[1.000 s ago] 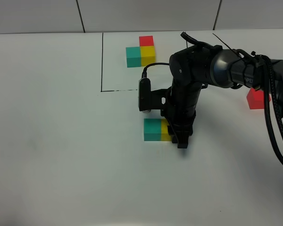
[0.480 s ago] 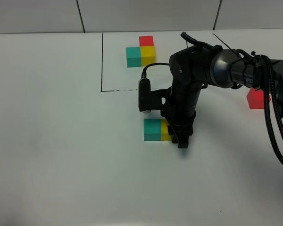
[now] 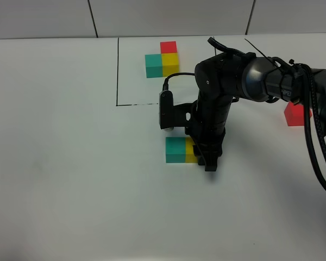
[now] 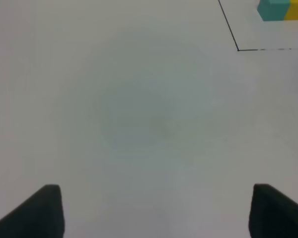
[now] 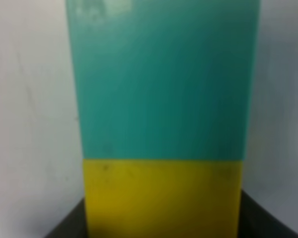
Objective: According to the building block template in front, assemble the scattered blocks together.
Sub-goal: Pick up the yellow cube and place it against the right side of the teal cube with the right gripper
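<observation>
The template, a teal (image 3: 154, 65), yellow (image 3: 170, 62) and red (image 3: 168, 47) cluster, sits at the back inside a black outline (image 3: 118, 70). A loose teal cube (image 3: 176, 149) lies mid-table with a loose yellow cube (image 3: 190, 151) touching its right side. My right gripper (image 3: 205, 157) is down just right of the yellow cube, its fingers shut; in the right wrist view the yellow cube (image 5: 164, 193) and teal cube (image 5: 161, 79) fill the picture. The loose red cube (image 3: 296, 114) sits far right, partly behind the arm. My left gripper (image 4: 161, 213) is open and empty.
The right arm and its cables (image 3: 315, 141) cross the right half of the table. The left wrist view shows bare white table, the outline's corner (image 4: 237, 48) and part of the template (image 4: 274, 10). A tiled wall (image 3: 168, 16) runs along the back.
</observation>
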{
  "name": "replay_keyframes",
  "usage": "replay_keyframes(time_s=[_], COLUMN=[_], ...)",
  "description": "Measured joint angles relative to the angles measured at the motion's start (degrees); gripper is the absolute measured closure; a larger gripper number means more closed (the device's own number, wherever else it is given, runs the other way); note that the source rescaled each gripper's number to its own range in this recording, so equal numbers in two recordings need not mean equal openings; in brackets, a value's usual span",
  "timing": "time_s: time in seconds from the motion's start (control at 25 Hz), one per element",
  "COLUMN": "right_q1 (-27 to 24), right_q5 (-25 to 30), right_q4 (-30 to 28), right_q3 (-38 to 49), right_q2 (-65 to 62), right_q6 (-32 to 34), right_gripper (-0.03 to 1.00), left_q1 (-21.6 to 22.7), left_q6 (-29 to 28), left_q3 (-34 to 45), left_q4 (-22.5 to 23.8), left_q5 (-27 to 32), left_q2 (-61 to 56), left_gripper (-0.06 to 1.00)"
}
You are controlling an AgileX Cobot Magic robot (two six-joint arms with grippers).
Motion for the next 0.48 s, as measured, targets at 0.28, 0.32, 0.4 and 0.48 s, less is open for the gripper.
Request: replay_keyframes(time_s=[0.28,0.32,0.4,0.48], right_q1=[0.07,0.20,0.36,0.36], right_q5=[-1.74,-1.98,-2.22,-2.22], right_q4=[-0.14,-0.41,-1.41,-2.24], right_q3=[0.00,0.00,0.00,0.00], right_q2=[0.00,0.00,0.00,-0.05], right_q6=[-0.08,-0.08,0.76,2.34], right_gripper=[0.68,0.60,0.43,0.23], left_q1=[0.00,0.00,0.00,0.00], left_q6=[0.00,0.00,0.00,0.00], left_q3=[0.00,0.00,0.00,0.00], left_q4=[0.00,0.00,0.00,0.00], left_q5=[0.00,0.00,0.00,0.00], left_q2=[0.00,0.00,0.00,0.00], left_gripper=[0.15,0.15,0.15,0.15])
